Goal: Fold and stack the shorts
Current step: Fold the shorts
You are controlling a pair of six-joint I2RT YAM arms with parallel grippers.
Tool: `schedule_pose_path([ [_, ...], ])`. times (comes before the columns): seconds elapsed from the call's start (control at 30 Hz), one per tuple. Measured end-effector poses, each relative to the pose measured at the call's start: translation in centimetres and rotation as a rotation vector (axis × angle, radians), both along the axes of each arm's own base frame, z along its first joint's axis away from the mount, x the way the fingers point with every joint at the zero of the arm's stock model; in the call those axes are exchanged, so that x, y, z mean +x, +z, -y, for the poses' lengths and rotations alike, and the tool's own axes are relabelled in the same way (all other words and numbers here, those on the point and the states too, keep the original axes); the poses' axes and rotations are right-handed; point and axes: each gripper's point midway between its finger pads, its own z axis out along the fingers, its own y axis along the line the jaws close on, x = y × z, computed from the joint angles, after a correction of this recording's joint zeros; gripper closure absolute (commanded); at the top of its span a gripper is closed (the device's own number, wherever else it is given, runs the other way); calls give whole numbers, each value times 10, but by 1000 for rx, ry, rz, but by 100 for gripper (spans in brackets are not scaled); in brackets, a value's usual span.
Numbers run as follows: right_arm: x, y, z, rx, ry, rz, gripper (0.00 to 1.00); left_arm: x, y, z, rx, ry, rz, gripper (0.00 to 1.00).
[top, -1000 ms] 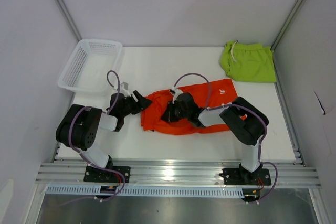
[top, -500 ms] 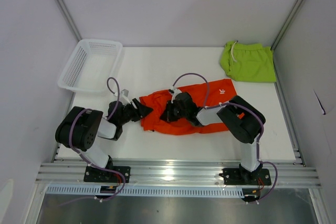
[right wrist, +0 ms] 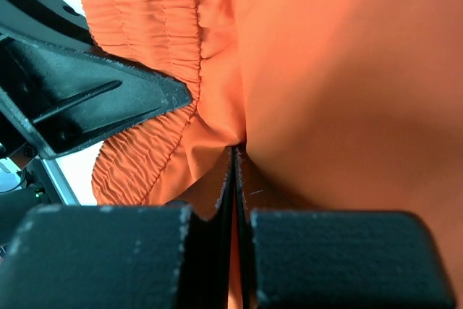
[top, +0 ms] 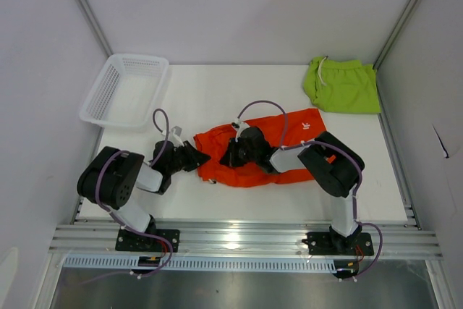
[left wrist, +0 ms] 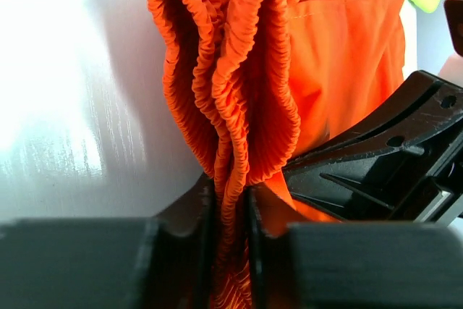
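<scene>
This looks like a robotics laboratory cell: a plain white table (top: 217,92) is enclosed by blank white panels (top: 246,5) on aluminium posts (top: 82,5), and the left arm (top: 116,179) and the right arm (top: 336,168) are bolted to a metal rail (top: 239,239) along its near edge.

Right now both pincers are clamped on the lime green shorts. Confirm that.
Wrong colour: both pincers are clamped on the orange shorts, as the two wrist views show. The left pincer pinches its gathered waistband, the right pincer a fold of its fabric. The lime green shorts lie apart in the far right corner.
</scene>
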Motion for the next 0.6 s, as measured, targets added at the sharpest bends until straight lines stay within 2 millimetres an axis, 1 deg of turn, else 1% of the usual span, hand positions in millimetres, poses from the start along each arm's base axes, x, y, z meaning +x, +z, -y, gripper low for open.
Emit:
schedule_pose_path([
  [0.03, 0, 0, 0, 0, 0, 0, 100, 0, 0, 0, 1, 1, -6, 90],
  [0.07, 0, 0, 0, 0, -1, 0, 100, 0, 1, 0, 2, 0, -11, 100],
  [0.27, 6, 0, 4, 18, -38, -4, 100, 1, 8, -2, 51, 7, -73, 100],
  [0.33, 8, -1, 13, 63, -66, -20, 100, 1, 13, -5, 78, 17, -89, 100],
  [0.43, 17, -1, 30, 124, -128, -37, 100, -1, 19, -9, 112, 24, -121, 100],
  [0.5, 22, -2, 43, 151, -172, -35, 100, -1, 20, -12, 134, 28, -149, 100],
  [0.6, 25, -2, 61, 186, -229, -29, 100, -2, 17, -19, 163, 38, -201, 100],
])
